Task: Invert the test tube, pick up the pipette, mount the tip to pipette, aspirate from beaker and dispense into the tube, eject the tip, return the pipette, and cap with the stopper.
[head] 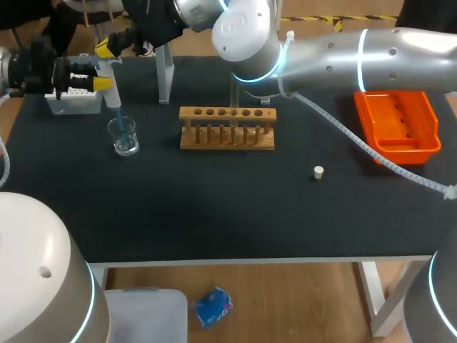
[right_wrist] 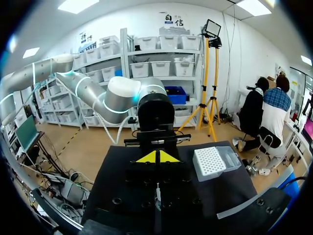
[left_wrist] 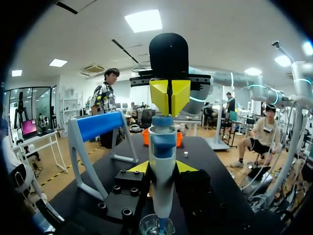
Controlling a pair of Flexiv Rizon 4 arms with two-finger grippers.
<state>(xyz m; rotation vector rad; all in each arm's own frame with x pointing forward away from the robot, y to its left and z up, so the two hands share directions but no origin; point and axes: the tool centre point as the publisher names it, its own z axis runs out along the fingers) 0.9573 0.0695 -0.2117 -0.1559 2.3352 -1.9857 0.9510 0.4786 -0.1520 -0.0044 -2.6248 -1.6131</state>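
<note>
Pipette (left_wrist: 162,161) stands upright, pinched from both sides by the left gripper (left_wrist: 162,167), with its tip down in the beaker (head: 123,136) at the left of the black desk (head: 214,214). The right gripper (left_wrist: 169,95) sits right on top of it, fingers pressed together. Otherwise: wooden tube rack (head: 227,128) mid-desk, orange tray (head: 396,125) far right, tip box (head: 71,103) past the beaker, and the tiny stopper (head: 318,171) lying loose between rack and tray.
</note>
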